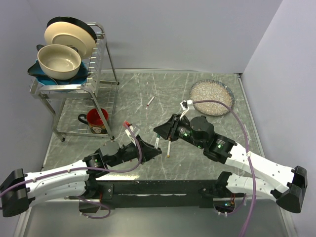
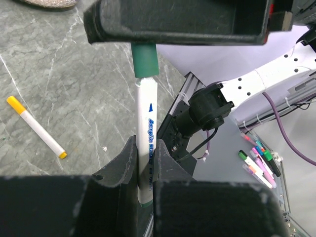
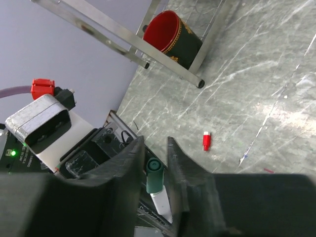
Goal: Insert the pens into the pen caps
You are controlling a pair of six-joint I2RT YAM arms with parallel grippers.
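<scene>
A white acrylic marker pen point(image 2: 147, 128) stood nearly upright in the middle of the left wrist view. Its lower barrel was clamped between the narrow jaws of the left gripper point(image 2: 144, 150). A dark green cap point(image 2: 145, 59) sat over the pen's upper end and touched the barrel; whether it was pushed fully home could not be told. The right gripper point(image 3: 154, 148) was closing on that cap from both sides, jaws drawn in close on it, at the bottom centre of the right wrist view. In the overhead view the two grippers met nose to nose at the centre of the grey marbled table point(image 1: 133, 89).

A yellow-capped pen point(image 2: 37, 127) lay flat on the table at the left of the left wrist view, apart from the held pen. A red cap point(image 3: 206, 140) lay alone, right of centre in the right wrist view. A third pen point(image 1: 150, 100) lay above centre in the overhead view, its colour too small to tell. A red mug point(image 1: 96, 121) stood under the wire dish rack point(image 1: 106, 54) at the left, which carried a plate and bowls. A plate of pale grains point(image 1: 212, 96) sat at the upper right.
</scene>
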